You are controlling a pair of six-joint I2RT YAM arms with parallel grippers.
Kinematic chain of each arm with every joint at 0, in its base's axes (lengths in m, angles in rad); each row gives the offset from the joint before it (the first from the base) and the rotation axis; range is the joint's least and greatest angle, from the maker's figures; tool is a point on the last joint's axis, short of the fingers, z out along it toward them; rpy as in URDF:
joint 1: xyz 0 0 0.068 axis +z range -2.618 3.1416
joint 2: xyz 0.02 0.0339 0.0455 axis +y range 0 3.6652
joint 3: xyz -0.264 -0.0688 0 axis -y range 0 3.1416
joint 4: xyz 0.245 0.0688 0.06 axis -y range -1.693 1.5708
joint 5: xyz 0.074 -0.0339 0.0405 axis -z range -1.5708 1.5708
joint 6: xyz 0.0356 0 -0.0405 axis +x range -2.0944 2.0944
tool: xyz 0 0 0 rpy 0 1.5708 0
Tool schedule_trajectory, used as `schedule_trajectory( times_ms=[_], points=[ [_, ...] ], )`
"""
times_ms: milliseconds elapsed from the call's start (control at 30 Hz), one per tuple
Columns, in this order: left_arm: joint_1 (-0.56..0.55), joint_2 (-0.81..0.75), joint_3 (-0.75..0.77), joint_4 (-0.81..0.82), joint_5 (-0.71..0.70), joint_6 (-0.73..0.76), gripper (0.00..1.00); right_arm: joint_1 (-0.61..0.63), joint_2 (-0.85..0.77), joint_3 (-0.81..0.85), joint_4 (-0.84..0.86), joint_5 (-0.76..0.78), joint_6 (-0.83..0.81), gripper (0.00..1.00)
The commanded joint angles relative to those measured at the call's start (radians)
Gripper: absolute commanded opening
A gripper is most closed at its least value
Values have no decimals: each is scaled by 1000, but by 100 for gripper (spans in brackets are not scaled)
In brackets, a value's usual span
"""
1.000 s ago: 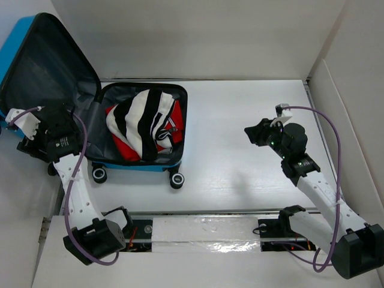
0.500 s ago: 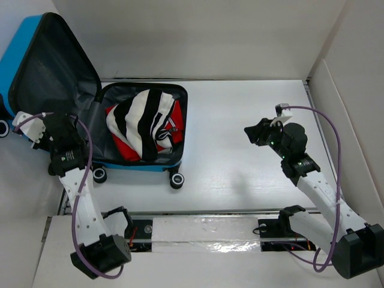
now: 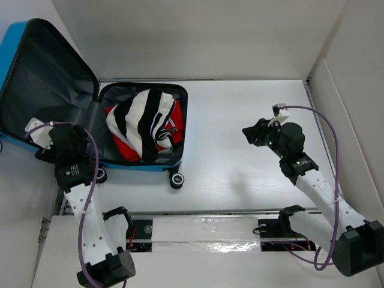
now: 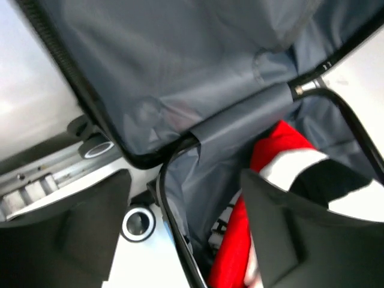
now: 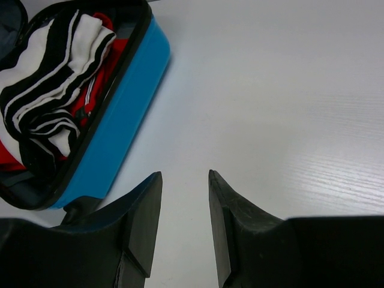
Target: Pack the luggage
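Luggage lies open at the overhead view's upper left, left gripper parted and empty by its near hinge corner, right gripper likewise empty, well apart; the raised lid looks stiff, light, slick, best pushed at its far rim.

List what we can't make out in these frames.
Top view: the luggage lid is cut off by the left frame edge, and its outer shell mostly faces away.
Top view: the left end effector has its fingers covered by its own wrist.
Every view: anything under the striped garment is covered.
Right wrist view: frame edges cut off most of the luggage.
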Motion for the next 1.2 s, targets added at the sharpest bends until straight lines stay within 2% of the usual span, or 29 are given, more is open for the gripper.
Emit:
schedule_trajectory(
  times_ms=[0,167,300,633,733,767,800,833,867,933,1000,1033,1067,1167],
  points=[
    [-1,-5,15,10,-107,-2,76,19,18,54,21,3,-25,43],
    [-1,60,54,-25,-343,-38,78,29,15,64,7,11,-32,44],
    [-1,110,63,-15,-406,-56,74,38,7,61,8,18,-32,44],
    [36,337,290,-84,-522,-64,61,47,38,67,5,40,-42,45],
    [36,382,328,-82,-523,-58,47,47,53,70,4,63,-43,45],
    [36,382,322,-58,-512,-47,32,47,57,72,1,69,-43,45],
    [36,378,315,-44,-497,-36,25,47,60,72,1,71,-45,45],
    [36,370,298,-29,-455,-27,9,47,63,72,1,71,-43,45],
    [36,350,290,3,-428,-12,2,47,63,72,1,75,-45,45],
    [-16,321,267,43,-402,33,0,47,64,72,1,78,-45,45],
    [-112,247,207,140,-369,88,0,47,64,72,2,86,-45,45],
    [-157,180,145,181,-351,164,0,47,70,70,5,87,-43,45],
    [-276,143,99,296,-364,224,0,47,73,70,7,89,-43,45],
    [-405,59,-7,358,-408,372,0,47,99,70,13,97,-40,45]
  ],
)
